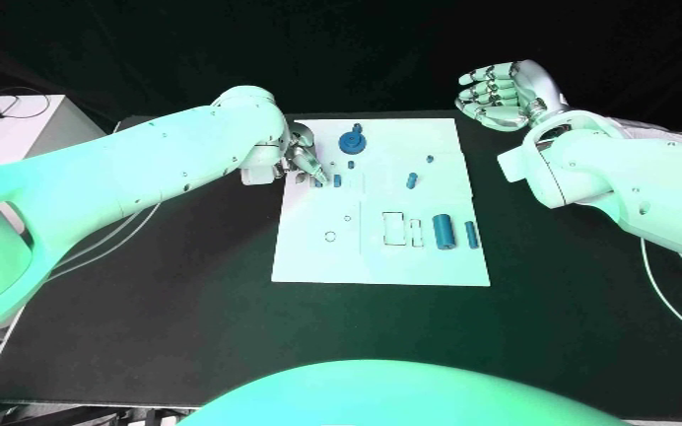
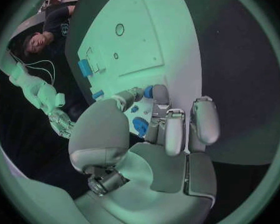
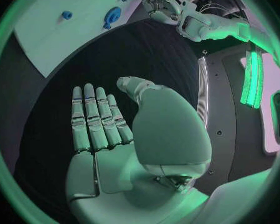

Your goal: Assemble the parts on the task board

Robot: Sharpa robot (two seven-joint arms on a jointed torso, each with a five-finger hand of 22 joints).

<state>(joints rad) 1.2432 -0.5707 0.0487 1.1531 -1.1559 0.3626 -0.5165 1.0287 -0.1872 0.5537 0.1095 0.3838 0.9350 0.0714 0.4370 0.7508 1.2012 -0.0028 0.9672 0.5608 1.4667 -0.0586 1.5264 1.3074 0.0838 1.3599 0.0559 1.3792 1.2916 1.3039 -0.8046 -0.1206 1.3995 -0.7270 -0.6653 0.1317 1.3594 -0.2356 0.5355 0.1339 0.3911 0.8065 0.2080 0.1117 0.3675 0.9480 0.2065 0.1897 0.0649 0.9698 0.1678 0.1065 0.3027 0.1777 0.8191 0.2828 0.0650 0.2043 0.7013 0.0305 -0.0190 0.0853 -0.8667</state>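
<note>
Black table (image 1: pixel 170 288), white task board (image 1: pixel 381 204) at centre. Left hand (image 1: pixel 302 157) at board's far-left edge, fingertips curled down beside small blue part (image 1: pixel 337 180); grasp cannot tell. Right hand (image 1: pixel 501 94) raised off board's far-right corner, fingers apart, holding nothing. 2 blue cylinders (image 1: pixel 455 232) lie near board's right edge.

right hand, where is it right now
In the head view the silver many-fingered right hand is raised off the far right corner of the white task board, over the black table; it holds nothing, fingers loosely curled, apart from the small blue parts.
</note>
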